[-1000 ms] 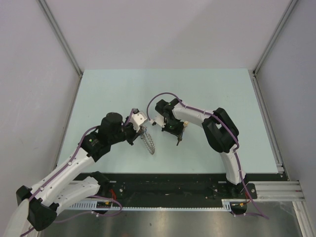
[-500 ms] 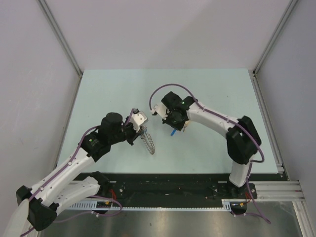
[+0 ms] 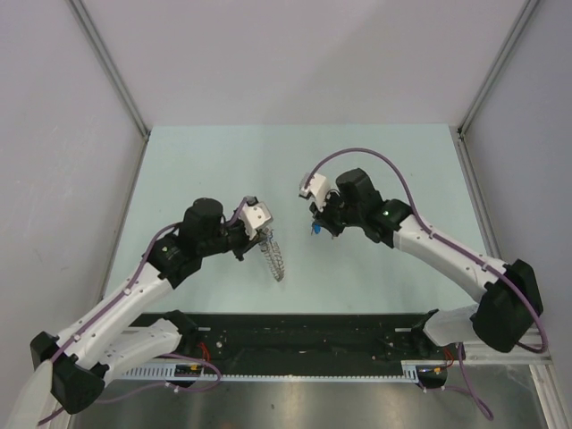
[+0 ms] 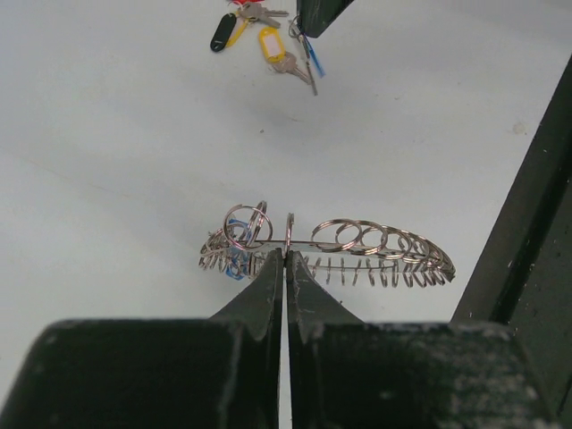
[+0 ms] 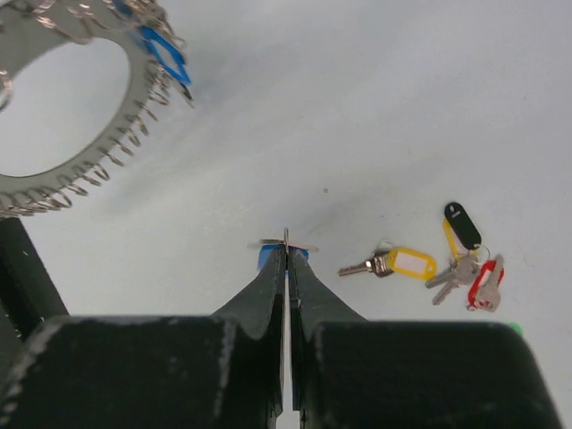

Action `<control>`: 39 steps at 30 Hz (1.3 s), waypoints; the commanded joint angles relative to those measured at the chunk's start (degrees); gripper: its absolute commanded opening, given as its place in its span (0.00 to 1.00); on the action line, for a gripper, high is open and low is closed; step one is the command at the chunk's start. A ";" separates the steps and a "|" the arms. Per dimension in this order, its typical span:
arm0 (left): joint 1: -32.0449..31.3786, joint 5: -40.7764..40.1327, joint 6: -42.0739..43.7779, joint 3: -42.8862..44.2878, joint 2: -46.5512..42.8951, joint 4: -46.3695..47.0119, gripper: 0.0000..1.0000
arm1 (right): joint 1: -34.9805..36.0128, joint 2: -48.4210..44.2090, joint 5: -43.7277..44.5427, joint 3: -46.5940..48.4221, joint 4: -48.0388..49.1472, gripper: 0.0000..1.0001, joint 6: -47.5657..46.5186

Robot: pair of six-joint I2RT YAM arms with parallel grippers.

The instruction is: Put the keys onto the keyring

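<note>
The fingers (image 4: 264,288) of my left gripper (image 4: 285,256) are clenched on the rim of the grey, doughnut-shaped metal keyring made of many small wire loops (image 4: 375,243). It stands on edge just past my fingertips and spreads to either side of them. A small blue tag hangs from its left part, likely a key already threaded, though it is too small for me to be sure.

My right gripper (image 5: 286,248) is pinched shut on a tiny blue-headed metal key (image 5: 266,259), gripped by the thin wire ring at its head, and holds it clear of the pale table (image 5: 402,107). From these fingertips the keyring sits ahead and to the left, well apart, with open tabletop between. The loose keys lie just to the right of the tips: yellow-headed (image 5: 407,263), black-headed (image 5: 461,220) and red-headed (image 5: 485,284), close together on the table.

I judge the step in hand to be carrying this blue key to the ring. The next move calls for bringing my two grippers together, lining the key's little ring up with one wire loop, and working it on while my left grip stays steady.
</note>
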 commanded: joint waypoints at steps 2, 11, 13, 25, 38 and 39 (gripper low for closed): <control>0.34 6.32 6.21 6.07 2.45 3.57 0.00 | -0.70 -9.29 -12.07 -8.78 18.69 0.00 2.86; 0.34 11.42 12.28 10.03 9.39 1.90 0.00 | 0.27 -12.29 -17.43 -12.85 23.36 0.00 2.07; 0.26 12.65 12.54 9.68 10.01 1.55 0.00 | 0.71 -12.38 -17.26 -13.47 24.24 0.00 1.72; 0.34 15.38 12.81 6.08 10.72 3.04 0.00 | 6.25 -13.79 -9.00 -14.52 22.31 0.00 -4.69; 0.08 17.84 10.61 3.44 9.49 5.15 0.00 | 10.99 -12.56 -2.85 -14.52 21.17 0.00 -8.30; -0.01 17.93 10.52 3.35 9.49 5.24 0.00 | 11.08 -12.47 -2.50 -14.43 21.00 0.00 -8.47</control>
